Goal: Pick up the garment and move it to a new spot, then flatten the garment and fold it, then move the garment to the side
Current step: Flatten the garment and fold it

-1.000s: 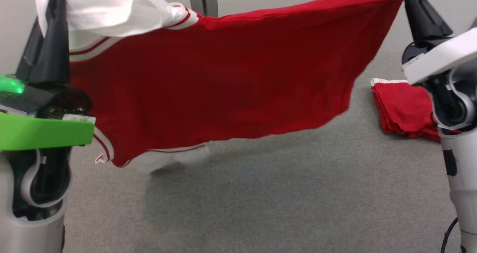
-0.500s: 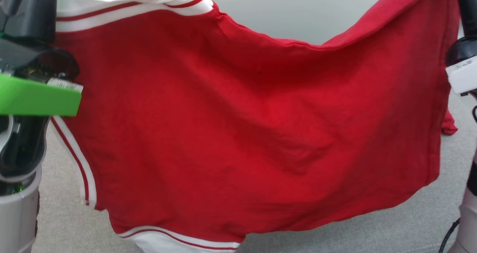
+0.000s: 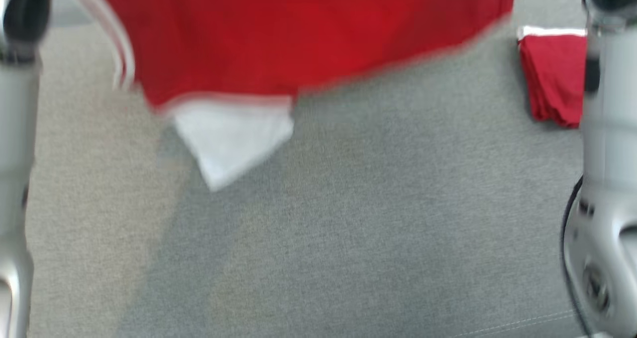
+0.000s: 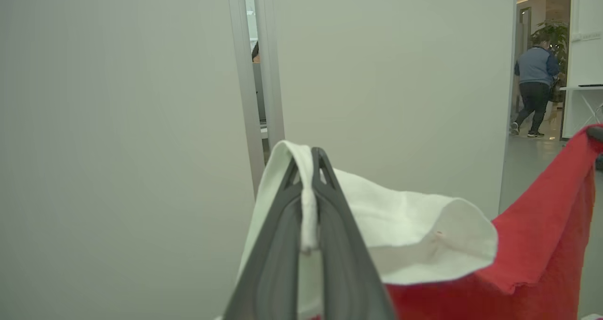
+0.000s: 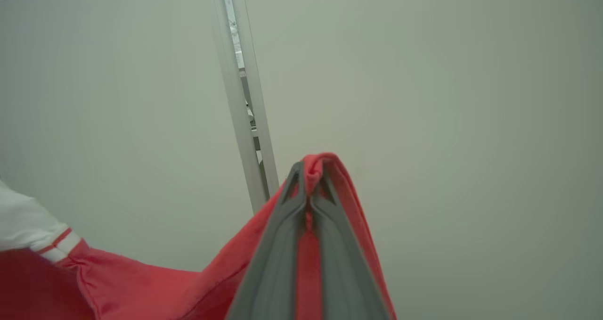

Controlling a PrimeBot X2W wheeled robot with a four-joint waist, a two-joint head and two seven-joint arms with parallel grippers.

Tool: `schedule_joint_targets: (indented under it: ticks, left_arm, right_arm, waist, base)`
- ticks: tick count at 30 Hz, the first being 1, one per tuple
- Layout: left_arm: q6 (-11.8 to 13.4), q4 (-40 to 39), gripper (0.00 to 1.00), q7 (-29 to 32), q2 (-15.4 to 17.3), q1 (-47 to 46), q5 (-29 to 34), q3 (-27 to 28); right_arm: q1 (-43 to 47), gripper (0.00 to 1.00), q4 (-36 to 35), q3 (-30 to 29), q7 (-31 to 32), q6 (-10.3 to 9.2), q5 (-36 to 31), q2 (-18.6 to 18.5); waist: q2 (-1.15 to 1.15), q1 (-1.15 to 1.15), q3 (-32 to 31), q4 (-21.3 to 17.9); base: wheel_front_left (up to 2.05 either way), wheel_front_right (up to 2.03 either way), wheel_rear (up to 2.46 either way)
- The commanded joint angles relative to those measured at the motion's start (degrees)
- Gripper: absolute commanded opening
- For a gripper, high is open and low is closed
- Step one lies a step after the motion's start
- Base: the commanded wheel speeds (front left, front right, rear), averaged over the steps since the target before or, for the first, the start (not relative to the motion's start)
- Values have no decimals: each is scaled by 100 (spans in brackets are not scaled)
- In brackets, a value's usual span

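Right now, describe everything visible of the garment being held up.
The garment is a red, soft knit top with white sleeves and red-and-white striped trim. It hangs spread in the air above the grey floor, the left pincer shut on a white sleeve edge, the right pincer shut on a red edge.

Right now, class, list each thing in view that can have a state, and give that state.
garment: lifted, hanging spread between both grippers.
left gripper: shut on the garment's white sleeve.
right gripper: shut on the garment's red edge.
red pile: folded, lying on the grey surface.
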Motion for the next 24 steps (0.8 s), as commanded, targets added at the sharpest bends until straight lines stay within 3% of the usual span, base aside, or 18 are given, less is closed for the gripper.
schedule_joint_targets:
  ticks: [1, 8, 13, 19, 24]
  left_arm:
    - [-32, 356, 0, -157, -93, -419, 139, -35]
    - [-65, 1999, 0, -1106, -569, -1832, 576, -225]
    - [-86, 2848, 0, -1711, -768, -2105, 542, -175]
    - [-205, 3327, 0, -2210, -972, -1584, 197, -250]
    - [-243, 3056, 0, -2384, -992, -869, -252, -385]
  right_arm:
    - [-393, 0, 416, -3, -236, -1, -92, 5]
    - [-1794, 0, 2332, 128, -1275, -1, -463, 1]
    - [-2050, 0, 3376, 249, -1853, -1, -753, 5]
    - [-1689, 0, 4213, 668, -2390, -1, -672, 1]
    - [-1258, 0, 4459, 1002, -2671, -1, -372, 2]
  waist:
    - [0, -1, 633, 93]
    - [0, -1, 1013, 296]
    - [0, -1, 1419, 419]
    - [0, -1, 1769, 537]
    - [0, -1, 1801, 538]
  base:
    - [0, 0, 0]
    - [0, 0, 0]
    - [0, 0, 0]
    - [0, 0, 0]
    - [0, 0, 0]
